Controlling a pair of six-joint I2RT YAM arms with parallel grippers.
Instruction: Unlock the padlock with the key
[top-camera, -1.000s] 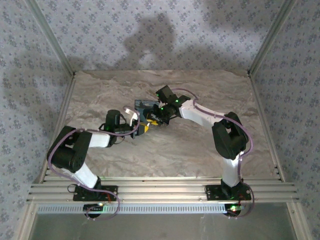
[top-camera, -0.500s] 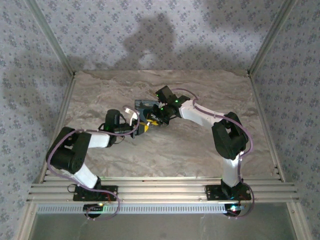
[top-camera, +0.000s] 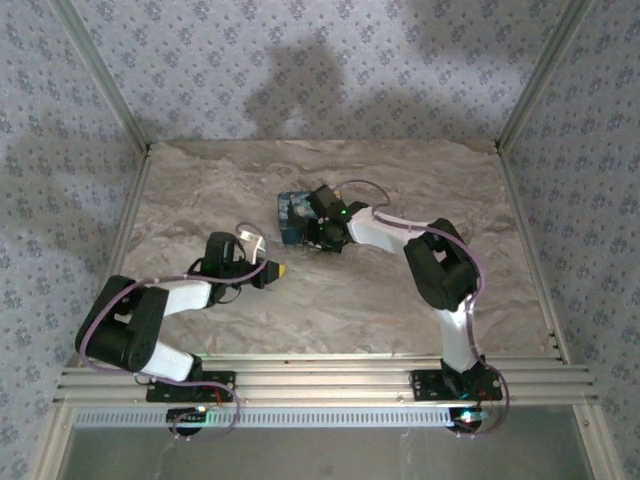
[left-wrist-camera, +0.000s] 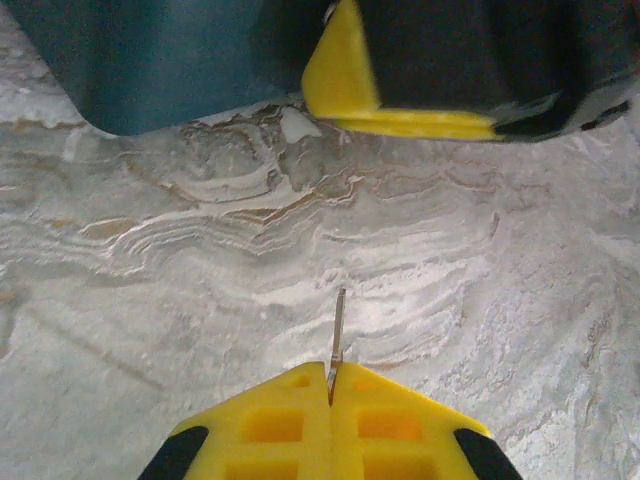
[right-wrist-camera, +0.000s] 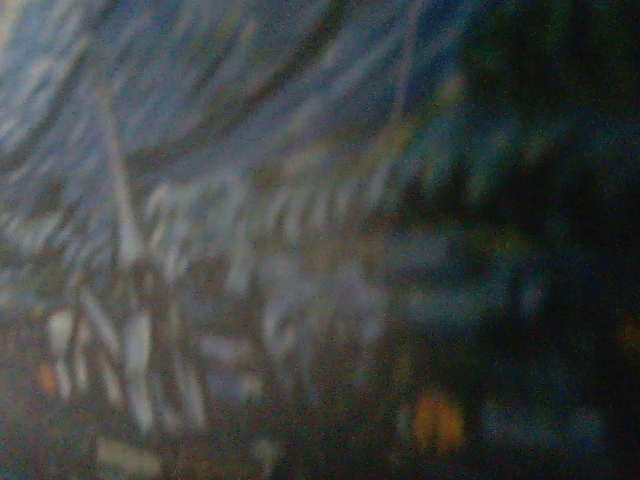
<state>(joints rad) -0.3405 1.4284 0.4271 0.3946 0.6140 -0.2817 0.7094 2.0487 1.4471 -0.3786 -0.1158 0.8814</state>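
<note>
Here the left gripper (left-wrist-camera: 332, 374) is clamped tight on the key (left-wrist-camera: 338, 335), whose thin blade sticks straight out from between the yellow fingers, edge-on and low over the table (left-wrist-camera: 480, 270). Ahead of it, across a bare stretch of table, stand the corner of the box (left-wrist-camera: 150, 60) and, just beside it, a yellow finger of the right gripper (top-camera: 312, 235). From above, that gripper is pressed in against the near side of the box, and its wrist camera gives a blur of painted surface, so I cannot tell whether its jaws are wide, narrow or holding anything. The padlock is too small to make out; I judge it sits on the box face where the right gripper works. The coming move turns on this. The blade's long axis already points toward the box, roughly at the gap between box corner and right finger. The key-bearing left arm lies apart from the lock and must travel forward along that line, with the keyway facing it.
</note>
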